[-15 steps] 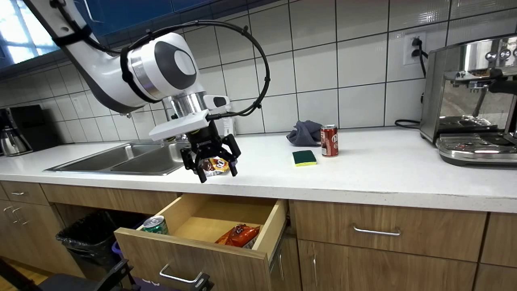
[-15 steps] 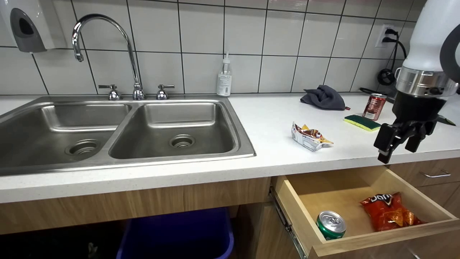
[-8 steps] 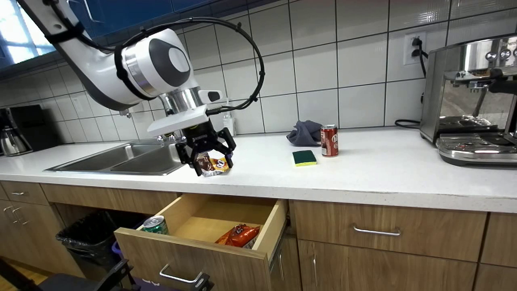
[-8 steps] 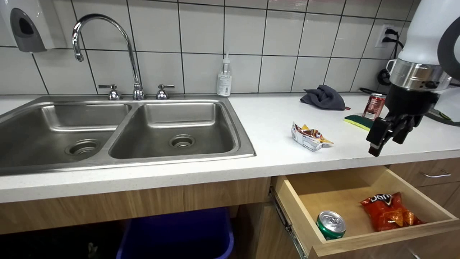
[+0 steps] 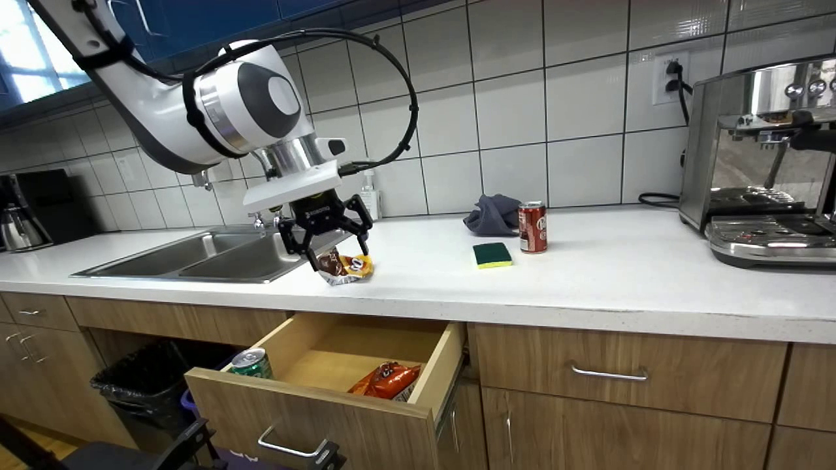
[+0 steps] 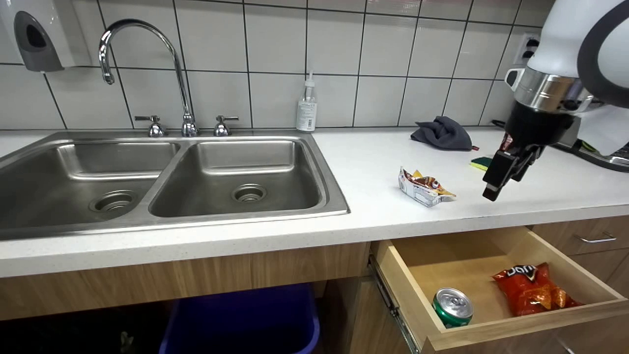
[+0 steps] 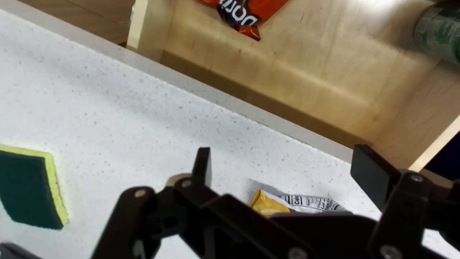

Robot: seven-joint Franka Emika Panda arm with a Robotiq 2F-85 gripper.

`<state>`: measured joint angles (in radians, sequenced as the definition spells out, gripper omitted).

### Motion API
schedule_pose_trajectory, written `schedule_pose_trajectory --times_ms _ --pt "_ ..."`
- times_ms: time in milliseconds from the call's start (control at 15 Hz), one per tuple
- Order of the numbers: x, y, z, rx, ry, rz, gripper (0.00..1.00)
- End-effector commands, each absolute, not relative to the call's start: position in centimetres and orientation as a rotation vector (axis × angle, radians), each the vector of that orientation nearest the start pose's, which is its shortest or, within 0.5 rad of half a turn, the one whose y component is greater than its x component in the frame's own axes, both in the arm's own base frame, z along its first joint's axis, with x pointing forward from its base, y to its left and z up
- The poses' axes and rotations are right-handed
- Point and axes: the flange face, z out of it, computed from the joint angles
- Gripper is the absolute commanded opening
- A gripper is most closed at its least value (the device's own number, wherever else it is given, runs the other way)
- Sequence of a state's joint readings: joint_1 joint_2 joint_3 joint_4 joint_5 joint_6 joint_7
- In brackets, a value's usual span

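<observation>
End effector (image 5: 339, 261) spread, packet (image 6: 423, 189) near counter edge (image 6: 427, 227)

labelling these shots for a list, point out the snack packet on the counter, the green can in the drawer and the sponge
Snack packet (image 6: 421, 191), in an exterior view, on its white side
Green can (image 6: 453, 306), in an exterior view, on its silver lid
Sponge (image 7: 28, 189), in the wrist view, on its dark green face

One arm (image 5: 163, 124) ends in one hand (image 5: 339, 259) with two fingers (image 7: 375, 176). There are two drink cans (image 5: 533, 226), two snack bags (image 6: 423, 189), one sponge (image 5: 493, 254), one cloth (image 6: 444, 133) and one pump bottle (image 6: 307, 112). One sink (image 6: 163, 182) has two basins (image 6: 216, 196), one faucet (image 6: 183, 91) and two tap handles (image 6: 221, 128). There is one bench (image 5: 640, 261), one open drawer (image 6: 462, 260) and one espresso machine (image 5: 764, 160).
</observation>
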<state>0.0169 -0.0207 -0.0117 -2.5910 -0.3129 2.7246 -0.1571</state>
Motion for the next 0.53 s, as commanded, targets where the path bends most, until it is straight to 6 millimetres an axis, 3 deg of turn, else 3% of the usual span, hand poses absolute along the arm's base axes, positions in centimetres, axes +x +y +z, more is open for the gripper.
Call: schedule_pose_trajectory --times_ms 0,467 --pt "47.9 2.7 27.9 -3.152 -0.882 -0.257 1.0" --pt "52.0 4.8 27.1 -3.057 -1.103 -0.291 1.0"
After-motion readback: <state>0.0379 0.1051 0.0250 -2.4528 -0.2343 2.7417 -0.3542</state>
